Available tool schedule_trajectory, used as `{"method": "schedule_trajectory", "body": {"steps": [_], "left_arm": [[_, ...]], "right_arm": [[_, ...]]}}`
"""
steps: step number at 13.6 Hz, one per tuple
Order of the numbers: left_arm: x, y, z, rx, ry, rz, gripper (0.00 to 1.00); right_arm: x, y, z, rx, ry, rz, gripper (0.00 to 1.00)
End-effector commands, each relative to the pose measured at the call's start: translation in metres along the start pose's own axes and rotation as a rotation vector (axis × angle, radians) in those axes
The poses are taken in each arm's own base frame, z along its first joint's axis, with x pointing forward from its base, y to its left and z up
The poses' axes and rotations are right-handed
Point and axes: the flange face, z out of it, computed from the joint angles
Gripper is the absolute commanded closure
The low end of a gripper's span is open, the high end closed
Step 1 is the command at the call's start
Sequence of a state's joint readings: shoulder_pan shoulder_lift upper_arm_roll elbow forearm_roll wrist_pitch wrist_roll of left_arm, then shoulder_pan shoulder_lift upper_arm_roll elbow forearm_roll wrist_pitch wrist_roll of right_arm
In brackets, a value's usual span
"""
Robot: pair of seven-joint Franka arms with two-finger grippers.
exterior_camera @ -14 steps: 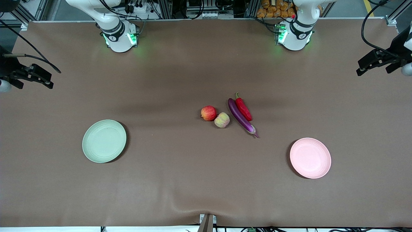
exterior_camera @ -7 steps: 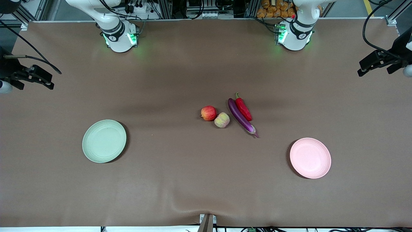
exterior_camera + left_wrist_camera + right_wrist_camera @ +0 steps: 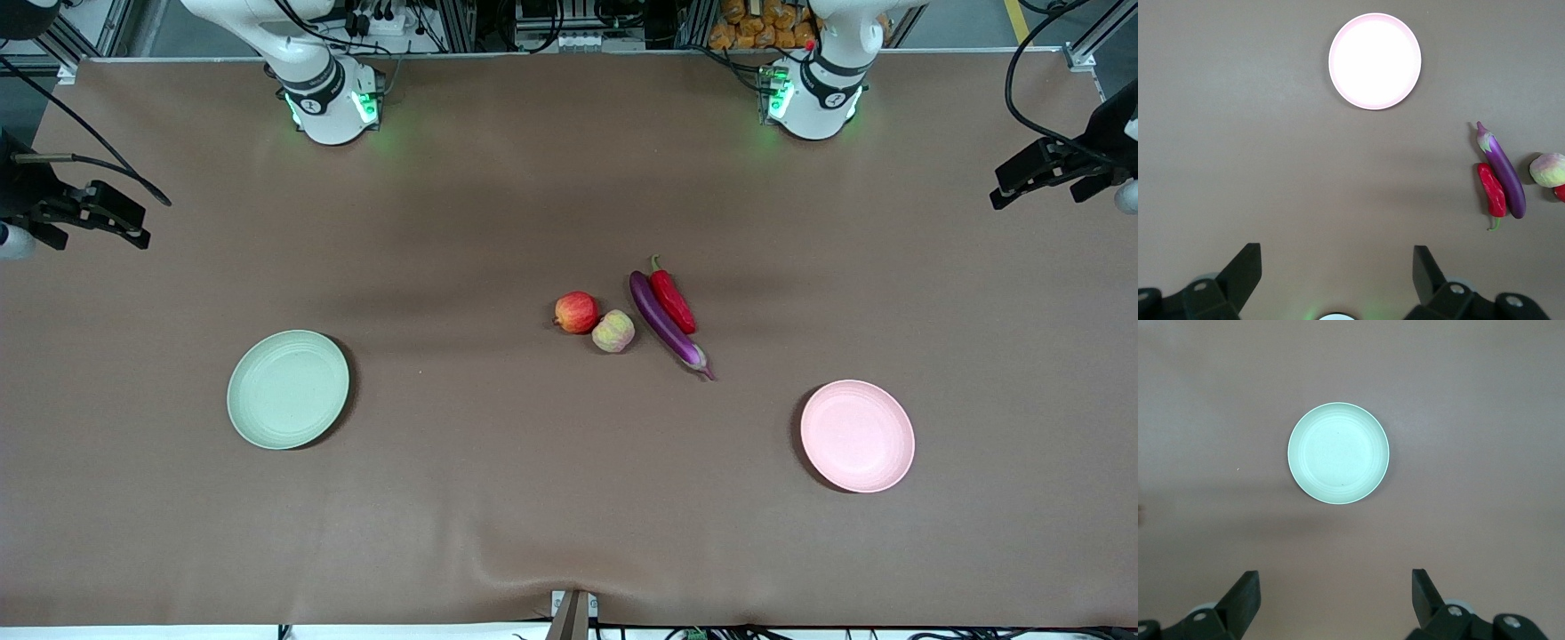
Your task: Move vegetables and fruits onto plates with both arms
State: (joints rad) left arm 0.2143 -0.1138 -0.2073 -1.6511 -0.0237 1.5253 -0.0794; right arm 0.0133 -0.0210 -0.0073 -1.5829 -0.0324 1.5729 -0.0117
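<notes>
In the front view both arms are cut off at the frame's upper edge, so only their bases and the grippers at the side edges show; in the left wrist view the apple [image 3: 1560, 193] is cut to a red sliver at the edge. The left gripper [image 3: 1336, 267] hangs over bare desk [image 3: 498, 498] with its fingers [image 3: 1426, 265] spread wide and holding nothing; the pink plate [image 3: 1375, 61] lies well ahead of the fingertips, the eggplant [image 3: 1503, 172] and chili [image 3: 1491, 193] touching side by side off to one side, the pale fruit [image 3: 1547, 169] just past them. The right gripper [image 3: 1335, 588] likewise has its fingers [image 3: 1243, 592] wide and empty, the green plate [image 3: 1338, 453] well ahead between them
</notes>
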Motion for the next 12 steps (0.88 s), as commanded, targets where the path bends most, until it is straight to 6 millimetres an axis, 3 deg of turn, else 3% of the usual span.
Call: {"method": "schedule_trajectory", "body": {"steps": [1, 7, 10, 12], "left_arm": [[0.0, -0.001, -0.002, 0.002, -0.011, 0.018, 0.0], [-0.002, 0.005, 0.005, -0.008, -0.04, -0.017, 0.0], [0.007, 0.013, 0.019, -0.014, -0.062, -0.052, 0.0], [0.015, 0.027, 0.038, -0.017, -0.097, -0.085, 0.0]], "right_arm": [[0.002, 0.0, -0.004, 0.003, 0.006, -0.01, 0.0], [0.002, 0.0, -0.004, 0.003, 0.006, -0.008, 0.0], [0.003, -0.001, -0.002, 0.003, 0.003, -0.01, 0.0], [0.002, -0.001, -0.003, 0.003, 0.003, -0.008, 0.0]]}}
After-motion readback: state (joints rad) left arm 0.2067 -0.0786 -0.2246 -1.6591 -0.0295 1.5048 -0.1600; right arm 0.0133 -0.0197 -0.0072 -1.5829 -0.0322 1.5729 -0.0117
